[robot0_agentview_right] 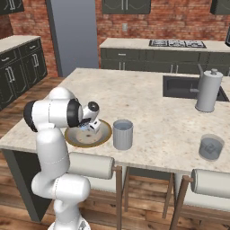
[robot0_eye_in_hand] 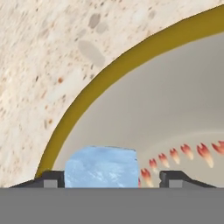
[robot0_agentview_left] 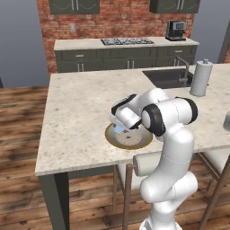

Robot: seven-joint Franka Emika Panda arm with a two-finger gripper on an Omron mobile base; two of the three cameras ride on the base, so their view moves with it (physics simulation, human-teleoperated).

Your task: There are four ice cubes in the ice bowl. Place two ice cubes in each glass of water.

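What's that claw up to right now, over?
Claw open, down inside golden-rimmed shallow bowl. Translucent light-blue ice cube between its tips, not gripped yet. Nothing in the way.

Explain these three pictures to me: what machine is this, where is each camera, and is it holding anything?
It is a white robot arm on a drivable base in a rendered kitchen. Two cameras ride behind it, left and right; the third sits on its hand. On the counter lie the ice bowl, two glasses of water and a tall white cylinder. The end effector is lowered into the bowl, fingers either side of an ice cube. A finished grip cannot be told.
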